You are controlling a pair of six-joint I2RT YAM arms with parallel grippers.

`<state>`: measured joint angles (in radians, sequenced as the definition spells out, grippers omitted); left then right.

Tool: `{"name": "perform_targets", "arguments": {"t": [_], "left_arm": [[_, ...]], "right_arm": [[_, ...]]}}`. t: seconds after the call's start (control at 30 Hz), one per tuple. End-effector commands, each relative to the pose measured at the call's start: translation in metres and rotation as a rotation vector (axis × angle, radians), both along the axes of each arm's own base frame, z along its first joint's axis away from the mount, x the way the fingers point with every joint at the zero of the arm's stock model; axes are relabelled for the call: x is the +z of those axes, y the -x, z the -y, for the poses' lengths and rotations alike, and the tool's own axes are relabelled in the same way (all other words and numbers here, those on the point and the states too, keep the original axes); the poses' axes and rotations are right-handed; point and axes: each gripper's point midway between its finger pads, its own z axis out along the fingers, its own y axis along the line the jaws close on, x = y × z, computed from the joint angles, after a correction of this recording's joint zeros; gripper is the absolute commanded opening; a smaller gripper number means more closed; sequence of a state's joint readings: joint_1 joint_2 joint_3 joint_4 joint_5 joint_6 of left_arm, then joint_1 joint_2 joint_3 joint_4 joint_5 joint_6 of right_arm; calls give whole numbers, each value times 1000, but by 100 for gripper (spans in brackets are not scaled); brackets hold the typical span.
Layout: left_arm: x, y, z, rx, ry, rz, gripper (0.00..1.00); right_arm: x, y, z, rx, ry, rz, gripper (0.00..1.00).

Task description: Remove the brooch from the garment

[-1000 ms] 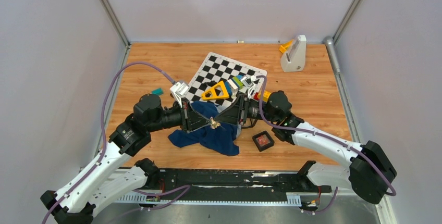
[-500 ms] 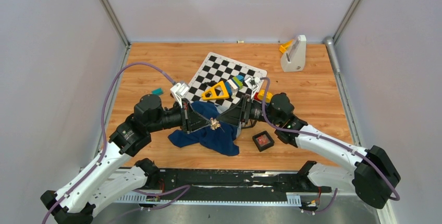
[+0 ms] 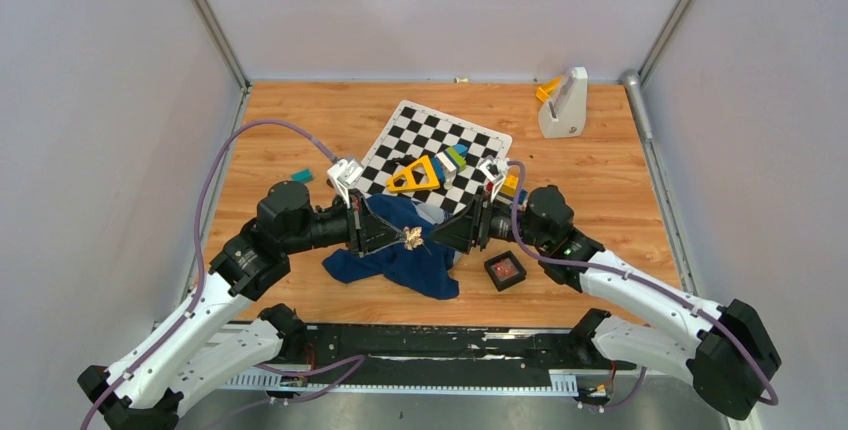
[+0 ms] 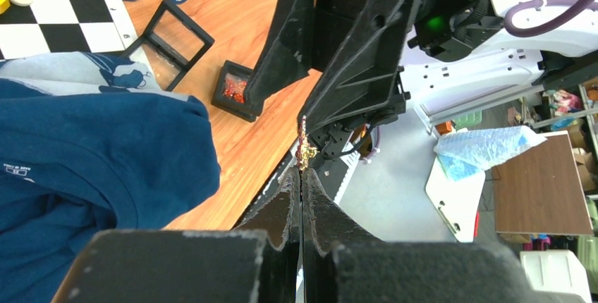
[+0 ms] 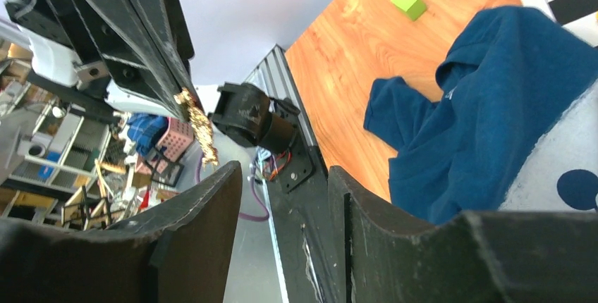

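The garment (image 3: 400,266) is a dark navy shirt crumpled on the wooden table below both grippers; it also shows in the left wrist view (image 4: 92,148) and the right wrist view (image 5: 486,106). The brooch (image 3: 411,239), a tiny gold and reddish pin, is off the cloth and held in the air. My left gripper (image 3: 405,238) is shut on the brooch (image 4: 304,149), which sticks out past its tips (image 4: 302,173). My right gripper (image 3: 433,237) is open and empty (image 5: 282,169), just right of the brooch (image 5: 197,123) and apart from it.
A black-and-white checkered mat (image 3: 440,138) with a yellow triangle block (image 3: 415,176) and other toy blocks lies behind the shirt. A small black box with red inside (image 3: 505,269) sits right of the shirt. A white stand (image 3: 563,102) is at the back right, a teal block (image 3: 301,175) at the left.
My right gripper has drawn back to the right, away from the brooch, and stands open. My left gripper keeps the brooch in the same place.
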<state>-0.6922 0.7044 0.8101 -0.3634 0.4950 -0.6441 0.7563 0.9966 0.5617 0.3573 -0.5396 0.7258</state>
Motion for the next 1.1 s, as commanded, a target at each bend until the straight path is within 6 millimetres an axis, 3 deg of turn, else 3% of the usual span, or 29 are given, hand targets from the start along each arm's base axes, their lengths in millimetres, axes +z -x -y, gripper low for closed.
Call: {"name": "perform_targets", "arguments": {"t": [0.0, 0.4, 1.07], "left_arm": [[16, 5, 4, -43, 45, 47, 0], [1, -6, 4, -5, -12, 25, 0], [-2, 3, 15, -102, 28, 11, 0]], "right_arm": [[-3, 14, -6, 124, 20, 58, 48], [14, 33, -6, 236, -39, 137, 47], [21, 19, -22, 237, -56, 95, 39]]}}
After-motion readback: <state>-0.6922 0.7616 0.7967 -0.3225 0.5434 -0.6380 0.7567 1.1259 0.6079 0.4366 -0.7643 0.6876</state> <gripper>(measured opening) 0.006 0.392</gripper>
